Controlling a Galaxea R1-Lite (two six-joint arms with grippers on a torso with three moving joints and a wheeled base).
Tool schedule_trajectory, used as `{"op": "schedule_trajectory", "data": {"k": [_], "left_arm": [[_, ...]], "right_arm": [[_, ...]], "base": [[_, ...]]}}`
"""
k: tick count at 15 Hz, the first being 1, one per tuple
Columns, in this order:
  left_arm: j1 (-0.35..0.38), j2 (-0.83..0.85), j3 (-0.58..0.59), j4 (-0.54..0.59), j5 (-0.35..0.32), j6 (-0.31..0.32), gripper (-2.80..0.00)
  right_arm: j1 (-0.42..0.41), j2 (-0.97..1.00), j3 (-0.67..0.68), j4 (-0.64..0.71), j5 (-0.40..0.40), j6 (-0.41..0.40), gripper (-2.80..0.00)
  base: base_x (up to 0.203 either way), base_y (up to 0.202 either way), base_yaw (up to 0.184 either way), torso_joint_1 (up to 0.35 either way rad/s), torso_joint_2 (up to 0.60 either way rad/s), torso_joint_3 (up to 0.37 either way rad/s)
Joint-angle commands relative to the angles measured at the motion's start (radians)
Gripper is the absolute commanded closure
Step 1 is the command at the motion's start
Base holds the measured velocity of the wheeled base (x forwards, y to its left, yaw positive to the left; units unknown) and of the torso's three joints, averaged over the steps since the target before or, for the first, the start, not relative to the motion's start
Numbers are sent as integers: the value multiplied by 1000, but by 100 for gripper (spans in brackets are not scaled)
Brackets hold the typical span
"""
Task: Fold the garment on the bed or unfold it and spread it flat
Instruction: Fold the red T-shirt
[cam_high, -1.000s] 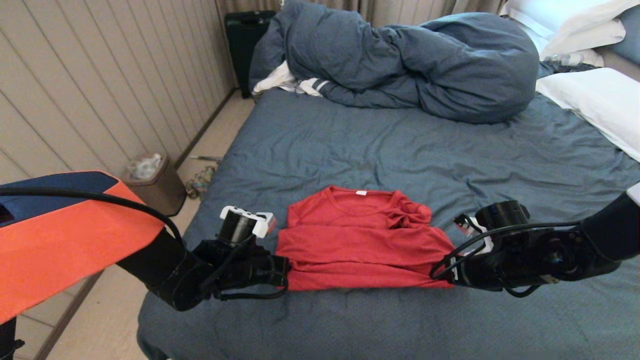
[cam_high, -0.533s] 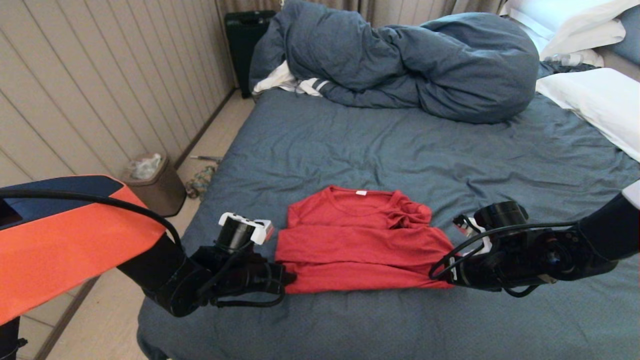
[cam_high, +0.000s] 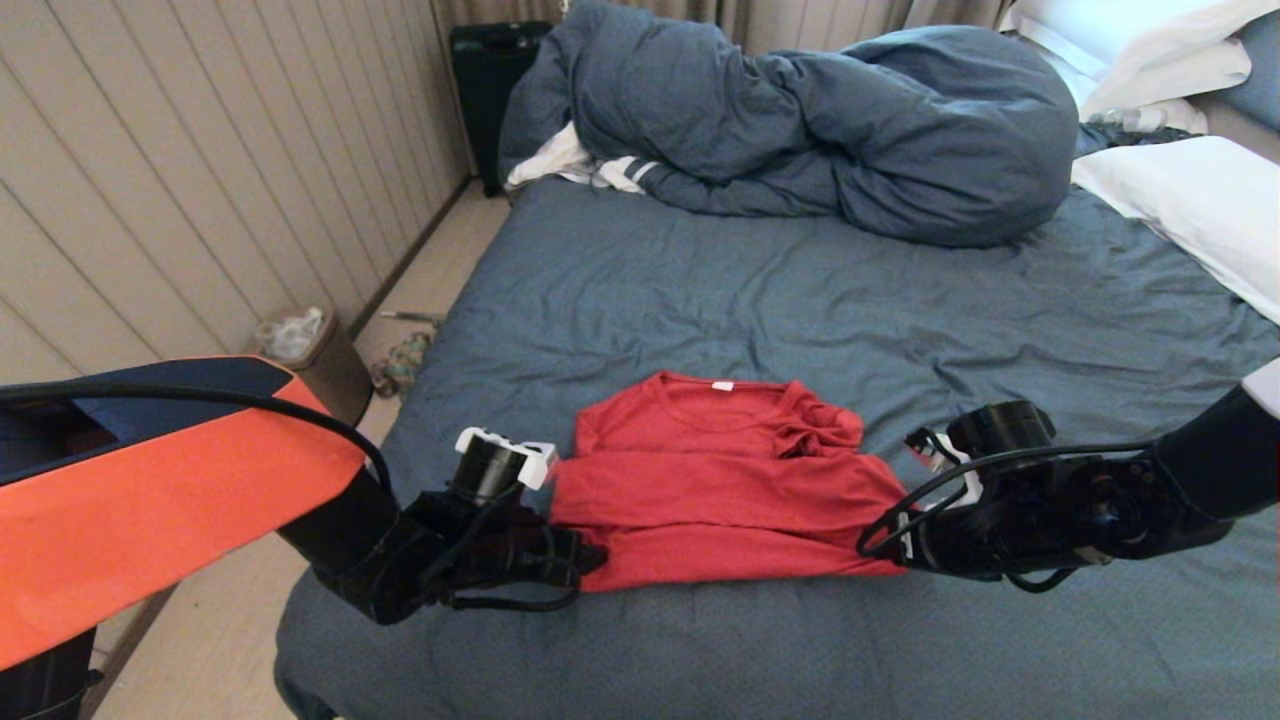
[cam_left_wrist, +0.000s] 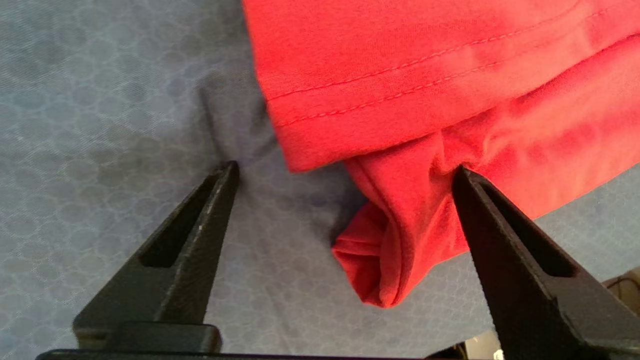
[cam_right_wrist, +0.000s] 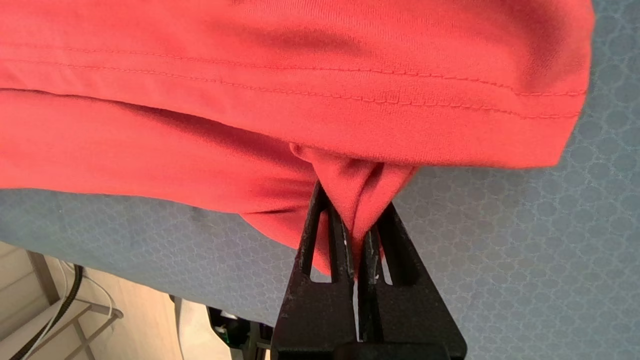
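Note:
The garment (cam_high: 720, 490), a red T-shirt, lies folded across the near part of the bed (cam_high: 800, 300), neck opening toward the far side. My left gripper (cam_high: 590, 558) is at its near left corner, open. In the left wrist view the bunched corner (cam_left_wrist: 385, 260) lies loose on the sheet between the spread fingers (cam_left_wrist: 200, 225) of the left gripper (cam_left_wrist: 345, 167). My right gripper (cam_high: 878, 553) is at the near right corner. In the right wrist view the right gripper (cam_right_wrist: 355, 200) is shut on a pinch of red cloth below the stitched hem (cam_right_wrist: 350, 90).
A bunched blue-grey duvet (cam_high: 800, 120) and a white striped cloth (cam_high: 590, 165) lie at the bed's far end, with white pillows (cam_high: 1190, 200) on the right. A small bin (cam_high: 310, 360) and a black case (cam_high: 485, 80) stand on the floor by the panelled wall.
My left gripper has opened and let go of the garment's left corner, which now rests on the sheet. The left arm has shifted slightly rightward. The right gripper has kept its hold.

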Motion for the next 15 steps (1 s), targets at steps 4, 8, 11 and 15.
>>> {"op": "schedule_trajectory", "data": {"k": [4, 8, 11, 15], "left_arm": [[-27, 6, -4, 1, -2, 24, 0], [-45, -20, -4, 3, -3, 22, 0], [-49, -52, 14, 14, -3, 21, 0], [-49, -110, 43, 65, -3, 20, 0]], "right_arm": [[-3, 3, -2, -2, 1, 1, 0], [-4, 3, -4, -2, 1, 1, 0], [-3, 2, -2, -1, 2, 1, 0], [1, -10, 10, 1, 1, 3, 0]], "base": [[0, 0, 0, 0, 0, 0], [0, 0, 0, 0, 0, 0], [0, 0, 0, 0, 0, 0], [0, 0, 0, 0, 0, 0]]}}
